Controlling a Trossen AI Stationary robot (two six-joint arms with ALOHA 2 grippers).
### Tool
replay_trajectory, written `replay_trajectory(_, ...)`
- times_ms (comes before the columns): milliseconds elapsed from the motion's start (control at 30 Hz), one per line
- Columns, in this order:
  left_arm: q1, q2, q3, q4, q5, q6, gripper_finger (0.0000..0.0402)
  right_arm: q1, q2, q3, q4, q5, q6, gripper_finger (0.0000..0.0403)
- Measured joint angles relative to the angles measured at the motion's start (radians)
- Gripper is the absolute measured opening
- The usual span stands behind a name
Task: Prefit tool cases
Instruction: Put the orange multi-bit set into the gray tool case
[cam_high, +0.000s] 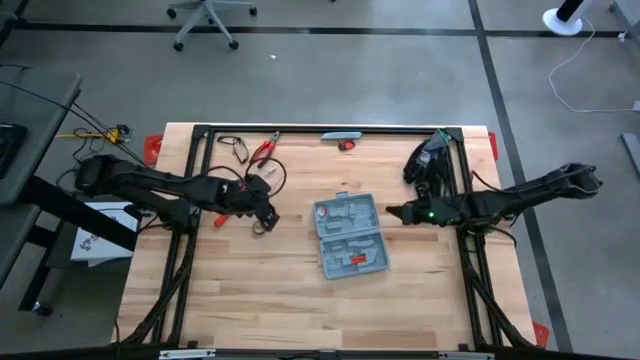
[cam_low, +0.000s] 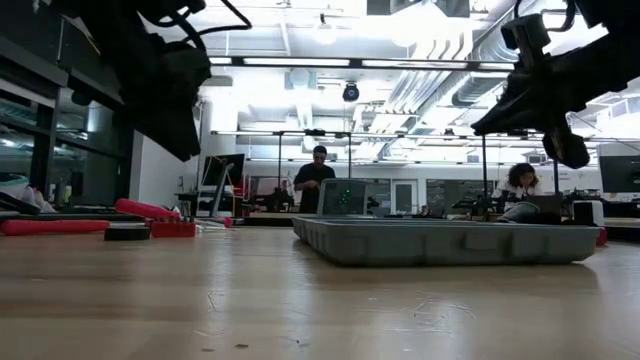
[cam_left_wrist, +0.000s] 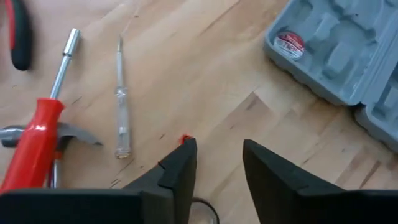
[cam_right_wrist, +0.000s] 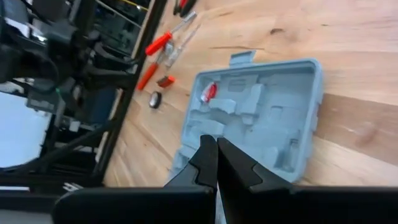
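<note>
The tool case (cam_high: 348, 236) lies open and flat between both claws, slots up for filling. The left gripper (cam_left_wrist: 217, 165), parted and empty, hovers beside loose tools (cam_left_wrist: 37, 134) (a likely pick); the right gripper (cam_right_wrist: 216, 155) waits pinched shut beside the case.

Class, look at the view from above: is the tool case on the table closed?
No. The tool case lies opened flat on the table, both moulded grey halves facing up.
</note>
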Motion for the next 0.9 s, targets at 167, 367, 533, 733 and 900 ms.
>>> replay_trajectory(167,0.020,0.046,0.000,-0.049,0.015,0.093,0.0152,-0.001,0.051,0.000,-0.017,-0.003,0.000,0.0000)
replay_trajectory(367,0.029,0.107,0.000,-0.034,0.035,0.202,0.0165,-0.001,0.114,0.000,-0.016,-0.020,0.000,0.0000)
replay_trajectory(533,0.091,0.094,-0.074,0.111,0.161,0.199,0.0171,-0.001,0.134,0.000,-0.013,-0.048,-0.003,0.0000)
replay_trajectory(733,0.137,0.058,-0.152,0.157,0.221,0.196,0.0179,0.000,0.134,0.000,-0.013,-0.056,-0.007,0.0000)
replay_trajectory(900,0.139,0.053,-0.153,0.141,0.193,0.219,0.0180,0.000,0.134,0.000,-0.017,-0.056,-0.007,0.0000)
